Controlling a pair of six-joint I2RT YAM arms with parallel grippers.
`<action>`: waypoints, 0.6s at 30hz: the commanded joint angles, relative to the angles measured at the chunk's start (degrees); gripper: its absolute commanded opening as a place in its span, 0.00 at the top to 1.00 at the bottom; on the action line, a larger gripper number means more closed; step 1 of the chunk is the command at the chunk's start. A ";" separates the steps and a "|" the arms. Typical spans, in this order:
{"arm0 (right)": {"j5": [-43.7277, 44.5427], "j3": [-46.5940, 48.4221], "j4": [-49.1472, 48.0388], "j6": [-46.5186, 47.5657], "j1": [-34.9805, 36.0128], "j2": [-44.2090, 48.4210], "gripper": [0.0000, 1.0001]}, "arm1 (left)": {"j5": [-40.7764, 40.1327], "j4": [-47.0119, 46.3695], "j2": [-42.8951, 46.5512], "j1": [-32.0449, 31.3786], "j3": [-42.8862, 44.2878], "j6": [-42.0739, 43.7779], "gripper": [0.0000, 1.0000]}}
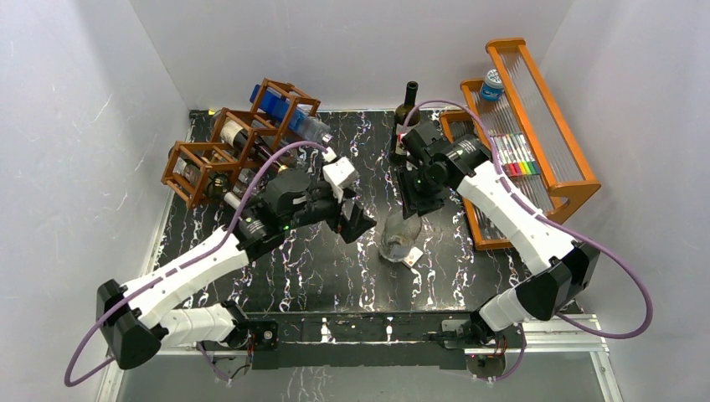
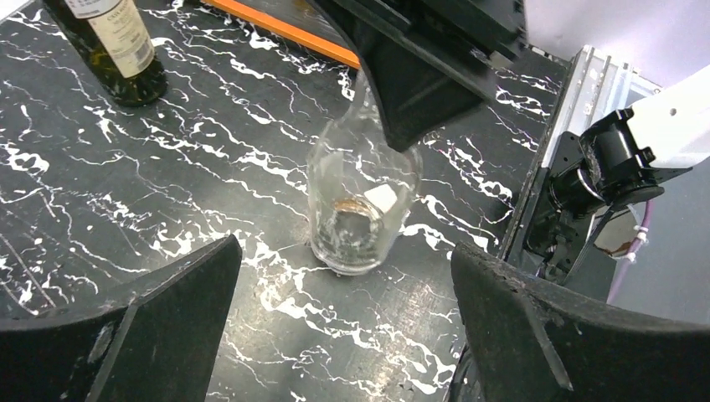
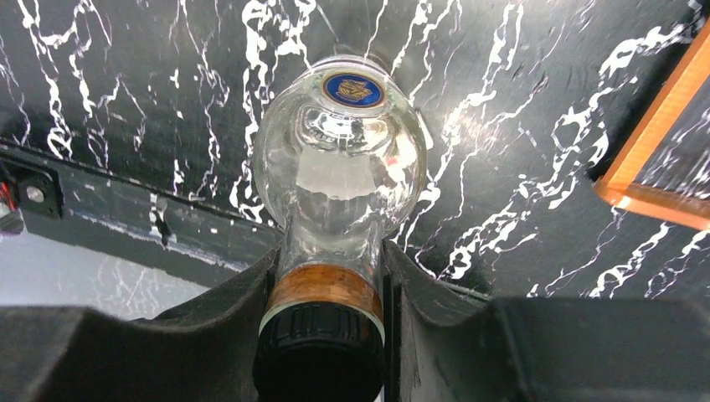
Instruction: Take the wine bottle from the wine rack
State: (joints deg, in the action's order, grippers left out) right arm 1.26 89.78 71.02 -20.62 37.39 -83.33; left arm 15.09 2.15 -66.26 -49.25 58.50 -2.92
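At the far left stands the wine rack (image 1: 237,134), with several bottles lying in its cells, among them a blue bottle (image 1: 285,109) in the farthest cell. Just right of it, over the black marbled table (image 1: 318,268), the left gripper (image 1: 362,224) hangs with its fingers (image 2: 167,318) spread wide and nothing between them; it points toward the clear bottle (image 1: 400,239) and is apart from it. That bottle is off the rack and well to its right, near the table's middle, base down on the table top. The right gripper (image 1: 416,201) is clamped on its neck from above, just below the black cap. Farther back, a dark wine bottle (image 1: 407,117) stands upright on the table. At the right edge, an orange shelf (image 1: 578,186) holds coloured markers (image 1: 515,157) and a blue-lidded jar (image 1: 494,84).
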 commanded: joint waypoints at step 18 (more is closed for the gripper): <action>23.43 11.19 -28.29 5.49 -2.64 -7.33 1.00 | -34.23 17.16 11.93 -0.16 2.31 -7.87 0.02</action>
State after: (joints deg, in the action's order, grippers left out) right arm 19.18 100.42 59.33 -16.45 36.73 -93.19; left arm -10.50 13.89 -55.81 -49.25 58.17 -8.67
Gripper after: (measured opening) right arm 0.445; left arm 0.981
